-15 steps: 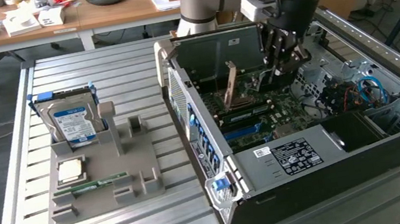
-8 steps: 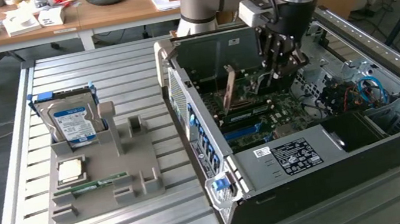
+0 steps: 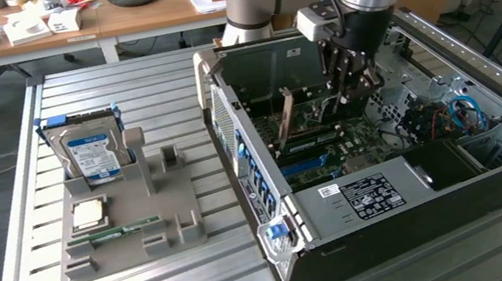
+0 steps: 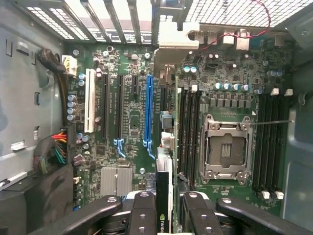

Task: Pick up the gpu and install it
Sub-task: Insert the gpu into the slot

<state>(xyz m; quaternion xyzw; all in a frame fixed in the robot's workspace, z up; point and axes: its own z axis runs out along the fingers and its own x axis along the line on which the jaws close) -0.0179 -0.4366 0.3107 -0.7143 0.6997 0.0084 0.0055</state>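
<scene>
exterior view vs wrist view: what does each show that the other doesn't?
Exterior view: a hard drive standing in a grey holder on the slatted table, beside the open computer case. Wrist view: the processor socket and the graphics card clamped edge-on in the tool. Both: the tool above the motherboard inside the case.

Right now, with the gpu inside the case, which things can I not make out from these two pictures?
1. Whether the gpu is seated: in the wrist view the card is edge-on and hides its own contact edge.
2. The same spot in the exterior view: it is too small and dark.
3. Drive label text: exterior view, too small.
</scene>
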